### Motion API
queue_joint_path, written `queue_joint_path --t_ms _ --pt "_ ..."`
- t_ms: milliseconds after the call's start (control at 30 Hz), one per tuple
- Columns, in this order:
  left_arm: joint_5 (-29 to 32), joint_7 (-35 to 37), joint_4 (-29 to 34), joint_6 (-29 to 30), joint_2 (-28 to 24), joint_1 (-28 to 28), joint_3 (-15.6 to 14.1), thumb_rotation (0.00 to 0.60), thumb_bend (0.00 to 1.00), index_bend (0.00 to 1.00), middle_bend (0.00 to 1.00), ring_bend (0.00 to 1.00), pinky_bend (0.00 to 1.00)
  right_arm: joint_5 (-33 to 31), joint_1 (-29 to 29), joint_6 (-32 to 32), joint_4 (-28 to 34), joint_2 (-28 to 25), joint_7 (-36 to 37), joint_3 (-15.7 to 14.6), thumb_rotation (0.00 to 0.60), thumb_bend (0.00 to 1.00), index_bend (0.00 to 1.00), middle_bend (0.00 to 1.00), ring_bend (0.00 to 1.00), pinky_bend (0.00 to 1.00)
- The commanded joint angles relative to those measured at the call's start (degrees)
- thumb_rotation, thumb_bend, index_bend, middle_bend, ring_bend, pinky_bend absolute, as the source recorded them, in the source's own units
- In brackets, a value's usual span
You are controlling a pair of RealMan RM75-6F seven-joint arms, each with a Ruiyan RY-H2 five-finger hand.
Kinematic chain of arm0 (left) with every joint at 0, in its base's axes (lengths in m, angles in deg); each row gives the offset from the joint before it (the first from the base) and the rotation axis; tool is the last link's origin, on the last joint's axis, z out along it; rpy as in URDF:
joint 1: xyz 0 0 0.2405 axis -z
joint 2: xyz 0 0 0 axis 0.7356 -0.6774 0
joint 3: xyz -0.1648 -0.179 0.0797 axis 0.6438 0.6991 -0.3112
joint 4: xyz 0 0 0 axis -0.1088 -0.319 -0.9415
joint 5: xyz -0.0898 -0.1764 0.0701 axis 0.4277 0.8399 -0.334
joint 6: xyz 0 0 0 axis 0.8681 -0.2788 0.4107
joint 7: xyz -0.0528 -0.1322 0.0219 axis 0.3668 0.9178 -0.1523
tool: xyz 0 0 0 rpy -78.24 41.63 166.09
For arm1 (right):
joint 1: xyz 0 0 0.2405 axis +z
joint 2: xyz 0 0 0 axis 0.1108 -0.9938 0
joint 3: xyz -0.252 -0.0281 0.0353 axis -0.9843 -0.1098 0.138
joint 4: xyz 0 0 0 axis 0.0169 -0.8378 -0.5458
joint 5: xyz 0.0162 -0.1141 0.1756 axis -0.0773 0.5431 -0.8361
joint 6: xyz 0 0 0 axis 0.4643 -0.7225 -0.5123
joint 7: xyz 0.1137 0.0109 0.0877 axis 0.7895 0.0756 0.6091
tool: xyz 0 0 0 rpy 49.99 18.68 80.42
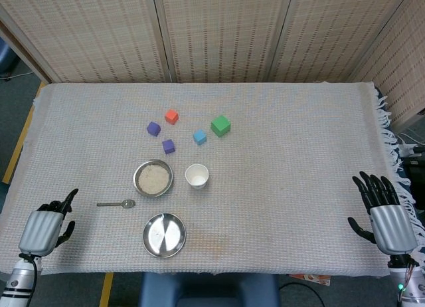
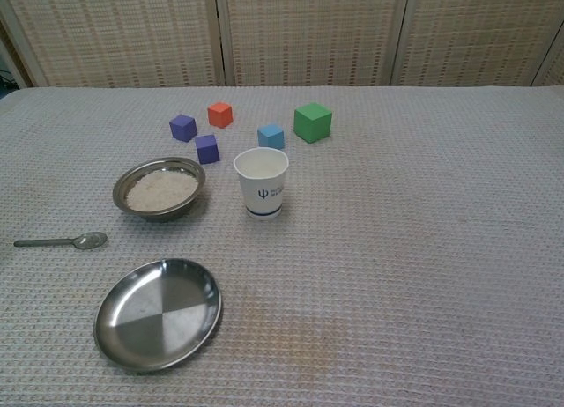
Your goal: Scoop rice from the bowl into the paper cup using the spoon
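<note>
Rice [image 1: 153, 179] is held in the steel bowl [image 1: 153, 166], left of centre on the counter [image 1: 299, 154]; the paper cup [image 1: 196, 176] stands just right of it, contents unclear. The spoon [image 1: 117, 204] lies untouched nearer the front-left corner, beside an empty steel plate [image 1: 164, 235]. The left hand [image 1: 45, 227] is seen with fingers curled on nothing, the right hand [image 1: 385, 217] with fingers spread.

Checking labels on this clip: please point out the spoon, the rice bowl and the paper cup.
spoon [image 2: 87, 240]: chest view, on its scoop end.
rice bowl [image 2: 128, 174]: chest view, on the metal rim at the far left side.
paper cup [image 2: 263, 196]: chest view, on the front wall by the printed logo.
</note>
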Motion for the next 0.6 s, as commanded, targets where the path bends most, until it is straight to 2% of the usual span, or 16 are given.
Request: queue_joint_path --t_ms 33,133,233,600 --pt "-1.6 -2.0 -3.5 0.5 3.2 1.0 0.3 0.600 0.43 0.29 0.91 0.80 0.91 -0.1 0.1 0.2 -0.1 0.2 -0.2 0.1 0.600 0.15 0.00 0.00 0.00 0.00" --pt "-1.0 -3.4 -5.6 -1.2 5.2 1.9 0.3 0.600 0.43 0.34 1.00 0.92 0.99 0.1 0.2 0.1 -0.3 0.5 -0.5 0.2 0.600 0.15 0.00 0.00 0.00 0.00" --pt "-1.0 -3.1 -7.2 -2.7 6.9 3.0 0.5 0.600 0.43 0.37 1.00 0.99 1.00 0.1 0.2 0.1 -0.2 0.6 -0.7 0.2 0.600 0.15 0.00 0.00 0.00 0.00" --pt "3.2 -5.9 -11.7 -7.9 12.0 5.7 1.7 0.600 0.42 0.40 1.00 1.00 1.00 -0.5 0.4 0.5 -0.5 0.8 -0.3 0.3 0.600 0.15 0.00 0.00 0.00 0.00"
